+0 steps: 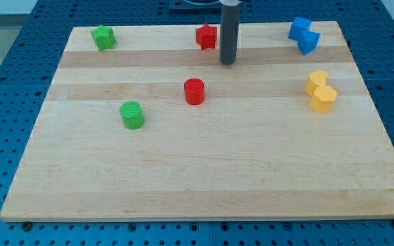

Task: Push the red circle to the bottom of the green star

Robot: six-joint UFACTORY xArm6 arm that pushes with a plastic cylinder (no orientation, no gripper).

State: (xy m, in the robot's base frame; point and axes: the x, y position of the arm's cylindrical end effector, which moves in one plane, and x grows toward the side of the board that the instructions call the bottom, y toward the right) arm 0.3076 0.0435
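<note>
The red circle [194, 91] stands near the middle of the wooden board, a little toward the view's top. The green star [104, 37] lies at the board's top left corner. My tip [228, 62] rests on the board up and to the right of the red circle, with a clear gap between them. It is far to the right of the green star. The rod rises straight up out of the view's top.
A red star-like block [206, 36] lies just left of the rod at the top. A green circle [132, 115] sits at lower left of the red circle. Two blue blocks [303, 33] lie at top right, two yellow blocks [320, 91] at right. The board [204, 178] ends at a blue pegboard.
</note>
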